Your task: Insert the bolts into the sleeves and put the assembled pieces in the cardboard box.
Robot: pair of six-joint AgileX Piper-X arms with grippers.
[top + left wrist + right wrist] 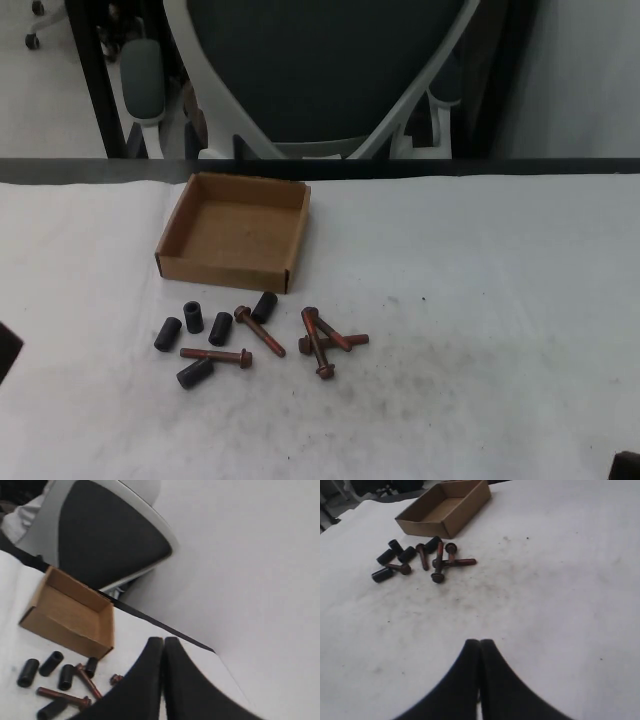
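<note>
Bench cover (480, 300), white and smudged, is carrying the cardboard box (222, 270), open side up, left of centre. Just in front of it, five sleeves (221, 329) and the bolts (261, 333) are lying loose. One bolt (215, 354) is lying across the bench, head rightward. Three crossed bolts (320, 340) are overlapping, and the left wrist view's own fingers are partly hiding them. Left gripper (163, 642) and right gripper (480, 644) are each pressing their fingers together, grasping nothing. An office chair (320, 70) is standing beyond the bench.

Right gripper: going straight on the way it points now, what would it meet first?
Probably the white bench cover, short of the reddish-brown metal bolts; the right gripper, jaws shut, points roughly toward that cluster's edge, but its height and tilt are unclear.
</note>
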